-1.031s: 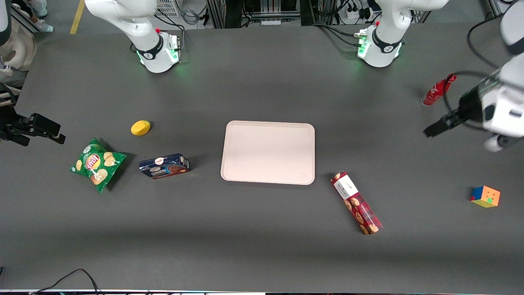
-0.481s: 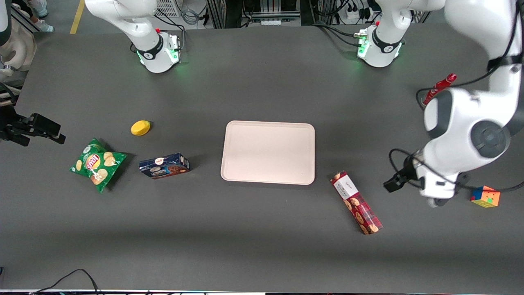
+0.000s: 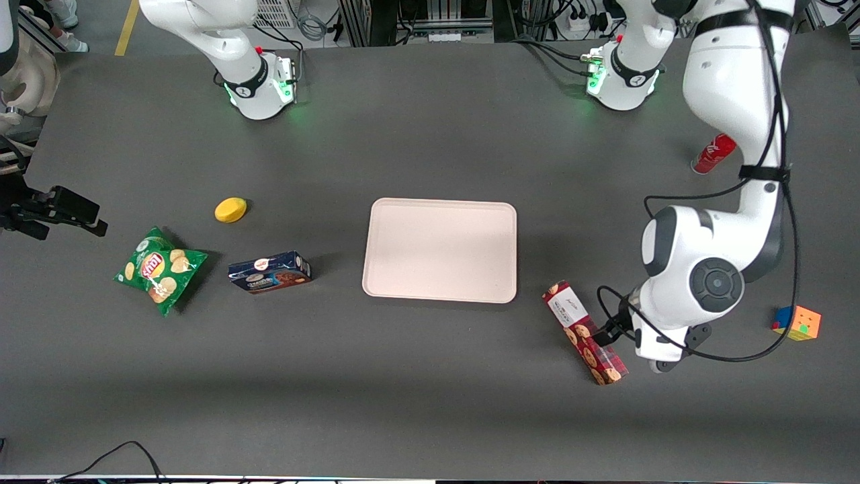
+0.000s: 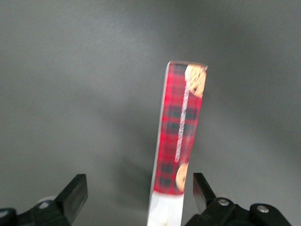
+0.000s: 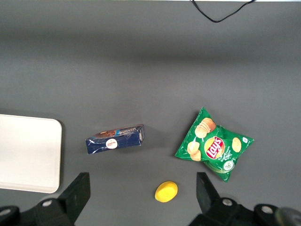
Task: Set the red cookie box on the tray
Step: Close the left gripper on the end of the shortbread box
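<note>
The red cookie box (image 3: 583, 331) lies flat on the dark table, close to the tray's near corner toward the working arm's end. The tray (image 3: 440, 250) is cream, flat and holds nothing. My left gripper (image 3: 608, 333) hangs low over the box, at the edge toward the working arm's end. In the left wrist view the gripper (image 4: 139, 195) is open. The plaid box (image 4: 181, 136) runs lengthwise between the two black fingers (image 4: 75, 197), much closer to one of them. Neither finger touches it.
A red bottle (image 3: 712, 154) and a coloured cube (image 3: 797, 323) lie toward the working arm's end. A dark-blue cookie box (image 3: 270, 272), a green chips bag (image 3: 160, 269) and a yellow object (image 3: 230, 210) lie toward the parked arm's end.
My left arm has swung in from the working arm's end of the table, come nearer the front camera and dropped over the red cookie box. The box and tray have not moved.
</note>
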Motion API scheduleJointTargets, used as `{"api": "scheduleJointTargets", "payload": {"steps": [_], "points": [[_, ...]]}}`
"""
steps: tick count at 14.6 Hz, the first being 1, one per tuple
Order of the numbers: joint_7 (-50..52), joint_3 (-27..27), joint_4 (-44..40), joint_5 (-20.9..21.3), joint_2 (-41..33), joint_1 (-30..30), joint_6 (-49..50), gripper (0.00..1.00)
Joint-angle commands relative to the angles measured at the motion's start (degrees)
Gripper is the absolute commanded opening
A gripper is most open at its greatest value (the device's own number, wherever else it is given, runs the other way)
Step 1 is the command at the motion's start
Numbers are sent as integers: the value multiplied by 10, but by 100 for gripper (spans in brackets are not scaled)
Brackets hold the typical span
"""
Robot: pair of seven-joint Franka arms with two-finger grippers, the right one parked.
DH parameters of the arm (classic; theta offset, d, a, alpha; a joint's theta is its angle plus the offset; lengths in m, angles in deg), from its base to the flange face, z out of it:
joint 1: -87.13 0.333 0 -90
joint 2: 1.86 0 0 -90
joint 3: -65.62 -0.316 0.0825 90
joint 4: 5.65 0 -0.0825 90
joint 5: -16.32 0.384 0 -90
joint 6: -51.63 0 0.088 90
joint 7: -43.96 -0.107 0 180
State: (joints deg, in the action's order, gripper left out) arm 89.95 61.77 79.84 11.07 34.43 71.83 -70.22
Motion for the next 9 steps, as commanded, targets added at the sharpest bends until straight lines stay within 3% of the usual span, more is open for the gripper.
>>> {"api": "scheduleJointTargets", "payload": {"steps": [1, 7, 9], "points": [[8, -6, -26, -3, 46, -9, -44, 100], [25, 1, -30, -6, 91, -11, -104, 99], [31, 3, -37, -6, 101, -17, -104, 89]]}}
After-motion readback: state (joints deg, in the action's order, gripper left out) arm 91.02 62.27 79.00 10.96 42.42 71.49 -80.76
